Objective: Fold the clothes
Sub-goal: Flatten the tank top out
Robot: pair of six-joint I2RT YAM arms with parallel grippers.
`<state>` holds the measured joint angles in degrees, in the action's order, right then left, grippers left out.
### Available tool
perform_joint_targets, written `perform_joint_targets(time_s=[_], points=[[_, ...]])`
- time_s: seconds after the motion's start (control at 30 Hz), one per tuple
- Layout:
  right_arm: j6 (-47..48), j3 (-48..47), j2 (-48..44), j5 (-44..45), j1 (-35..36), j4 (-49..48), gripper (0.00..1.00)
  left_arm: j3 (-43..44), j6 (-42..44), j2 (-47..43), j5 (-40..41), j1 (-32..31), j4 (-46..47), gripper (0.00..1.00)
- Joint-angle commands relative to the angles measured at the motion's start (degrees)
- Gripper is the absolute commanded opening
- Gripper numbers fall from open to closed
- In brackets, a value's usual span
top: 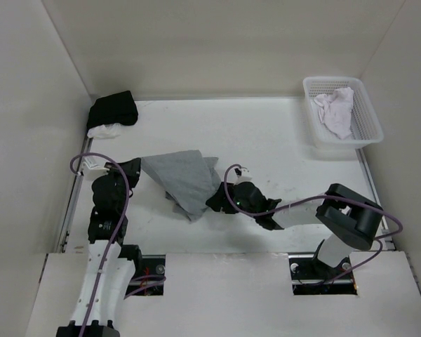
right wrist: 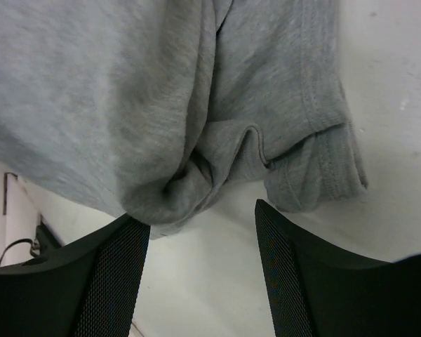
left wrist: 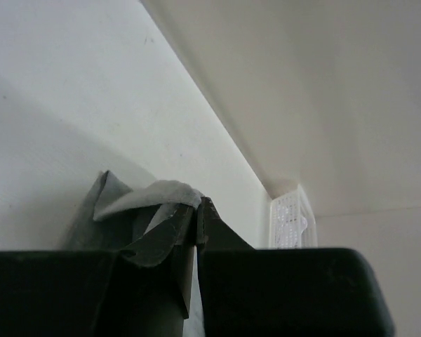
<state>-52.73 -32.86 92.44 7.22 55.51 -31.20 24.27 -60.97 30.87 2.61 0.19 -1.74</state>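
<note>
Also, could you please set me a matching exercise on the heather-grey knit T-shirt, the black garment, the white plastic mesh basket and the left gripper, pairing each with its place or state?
Things:
1. heather-grey knit T-shirt
2. black garment
3. white plastic mesh basket
4. left gripper

Places or states:
A. in the far left corner of the table
B. in the far right corner, with a crumpled white cloth inside
C. shut on a fold of grey fabric
D. bunched in the middle of the table

Pairs: 1-D; 2-A; 3-B; 4-C.
</note>
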Motion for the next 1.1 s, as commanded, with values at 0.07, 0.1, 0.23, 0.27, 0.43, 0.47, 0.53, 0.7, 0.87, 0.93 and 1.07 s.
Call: perform_joint_targets(time_s=[0.07,0.1,0.23,0.27,0.43,0.47,0.53,0.7,0.87,0.93,1.07], points=[[1.4,-2.5,-1.6,2.4,-1.2,-3.3,0.67,-1.7,-0.3,1.6,-7.4,0.4,2.8,0.01],[2.2,-2.9,-1.7,1.7,-1.3,-3.2,0.67,-1.7,-0.1,1.6,-6.9,0.1,2.8,0.01],[5.4,-8.5,2.6,-3.3,-2.3,-0.4,0.68,-1.2,0.9,3.5,-5.9,-0.3,3.8,0.01],[5.7,-9.8,3.8,-4.1,-2.5,0.0,0.65,-1.9,0.5,4.3,-5.9,-1.0,5.3,0.01],[8.6,-14.8,4.7,-2.3,-2.6,2.7,0.34,-1.8,0.0,7.4,-3.2,-5.2,8.2,0.01],[9.6,-15.8,4.7,-2.0,-2.6,4.2,0.25,-1.6,0.0,8.1,-2.3,-6.3,8.9,0.01],[12.9,-18.8,2.9,1.0,-2.6,8.7,0.11,-0.6,-0.3,10.3,0.6,-9.4,11.8,0.01],[23.2,-25.4,-10.3,7.7,-2.7,22.4,0.07,6.2,0.1,15.1,4.6,-15.3,16.4,0.01],[24.7,-26.1,-21.9,8.9,3.8,38.2,0.08,7.4,0.3,11.7,4.5,-13.9,14.7,0.02],[21.6,-25.0,-23.4,9.6,8.7,46.3,0.12,6.7,0.3,9.6,2.9,-11.7,11.7,0.02],[13.2,-18.0,-25.3,12.5,14.1,50.9,0.39,3.8,0.1,6.3,1.5,-9.2,9.2,0.02]])
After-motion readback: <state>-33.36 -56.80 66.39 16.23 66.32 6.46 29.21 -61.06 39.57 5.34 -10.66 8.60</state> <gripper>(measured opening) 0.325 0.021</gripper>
